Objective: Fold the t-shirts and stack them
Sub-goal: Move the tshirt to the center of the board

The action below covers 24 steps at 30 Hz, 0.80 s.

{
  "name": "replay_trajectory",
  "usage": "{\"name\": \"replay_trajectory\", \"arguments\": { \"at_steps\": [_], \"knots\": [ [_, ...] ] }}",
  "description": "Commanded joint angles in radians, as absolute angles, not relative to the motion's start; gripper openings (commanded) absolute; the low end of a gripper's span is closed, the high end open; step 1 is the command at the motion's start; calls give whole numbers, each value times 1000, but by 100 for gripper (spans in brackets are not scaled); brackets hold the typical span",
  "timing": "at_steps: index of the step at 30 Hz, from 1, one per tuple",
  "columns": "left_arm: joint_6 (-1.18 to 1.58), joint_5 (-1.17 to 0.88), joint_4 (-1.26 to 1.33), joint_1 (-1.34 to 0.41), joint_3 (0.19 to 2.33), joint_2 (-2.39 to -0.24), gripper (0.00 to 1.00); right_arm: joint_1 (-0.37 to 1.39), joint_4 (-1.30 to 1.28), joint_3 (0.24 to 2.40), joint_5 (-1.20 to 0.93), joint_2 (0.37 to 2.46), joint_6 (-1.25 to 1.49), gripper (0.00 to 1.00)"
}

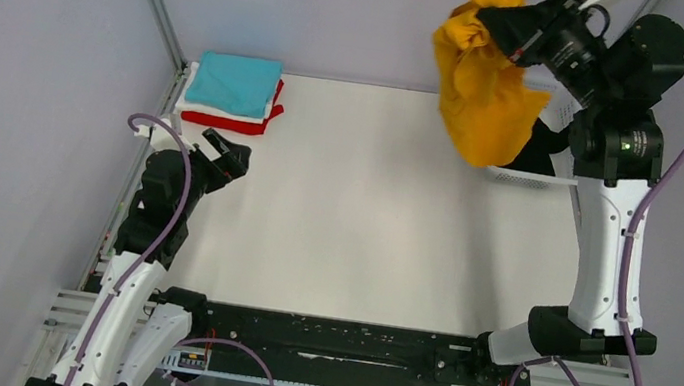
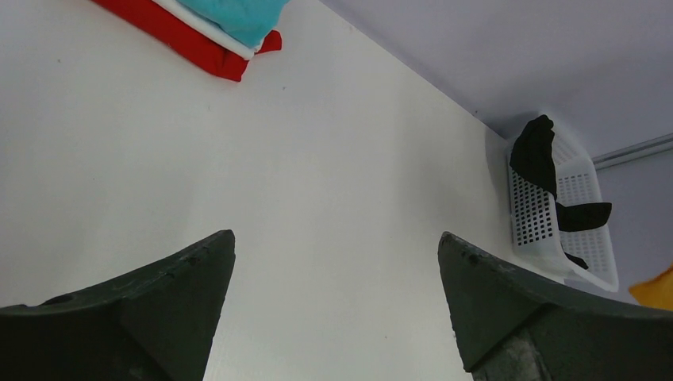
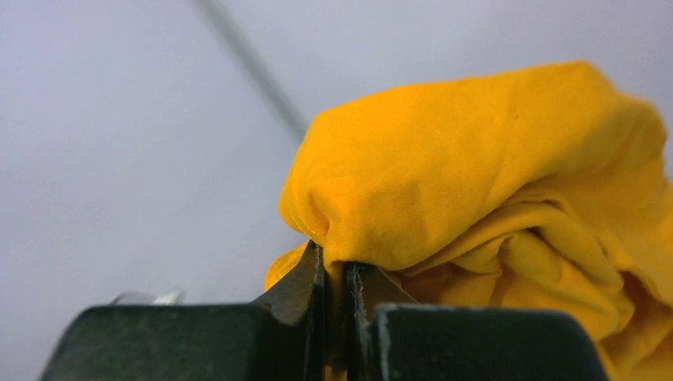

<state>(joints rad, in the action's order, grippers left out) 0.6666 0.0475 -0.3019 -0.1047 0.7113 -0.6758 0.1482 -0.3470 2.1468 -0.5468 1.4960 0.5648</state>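
My right gripper (image 1: 494,19) is raised at the back right, shut on a bunched mustard-orange t-shirt (image 1: 481,91) that hangs down over the table; its jaws pinch a fold of the cloth (image 3: 444,182). A folded stack lies at the back left: teal t-shirt (image 1: 232,83) on top, white t-shirt (image 1: 194,109) and red t-shirt (image 1: 244,125) under it, also in the left wrist view with the teal t-shirt (image 2: 238,16) above the red t-shirt (image 2: 186,44). A black t-shirt (image 2: 536,155) drapes over the basket. My left gripper (image 2: 337,262) is open and empty above the table, near the stack.
A white lattice basket (image 2: 575,230) stands at the back right, mostly hidden behind the hanging shirt and right arm in the top view. Grey walls close the table at back and sides. The black rail (image 1: 338,339) runs along the near edge.
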Motion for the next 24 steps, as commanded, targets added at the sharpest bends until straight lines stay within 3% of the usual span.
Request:
{"name": "replay_trajectory", "arguments": {
  "at_steps": [1, 7, 15, 17, 19, 22, 24],
  "knots": [
    [718, 30, -333, -103, 727, -649, 99, 286, -334, 2241, -732, 1552, 622, 0],
    [792, 113, -430, -103, 743, -614, 99, 394, -326, 2241, -784, 1572, 650, 0],
    [868, 152, -515, -103, 743, -610, 99, 349, -226, 1339, -306, 1214, 601, 0],
    [878, 128, -508, -103, 728, -633, 99, 298, -167, 1082, -210, 1163, 642, 11],
    [879, 95, -504, -104, 722, -677, 99, 207, -138, 884, -182, 1153, 683, 29],
    [877, 25, -484, -104, 707, -764, 99, 95, -185, 761, -176, 1163, 665, 80],
    [878, -46, -444, -108, 697, -835, 99, 91, -269, 767, -46, 1132, 605, 97]
  ]
}}
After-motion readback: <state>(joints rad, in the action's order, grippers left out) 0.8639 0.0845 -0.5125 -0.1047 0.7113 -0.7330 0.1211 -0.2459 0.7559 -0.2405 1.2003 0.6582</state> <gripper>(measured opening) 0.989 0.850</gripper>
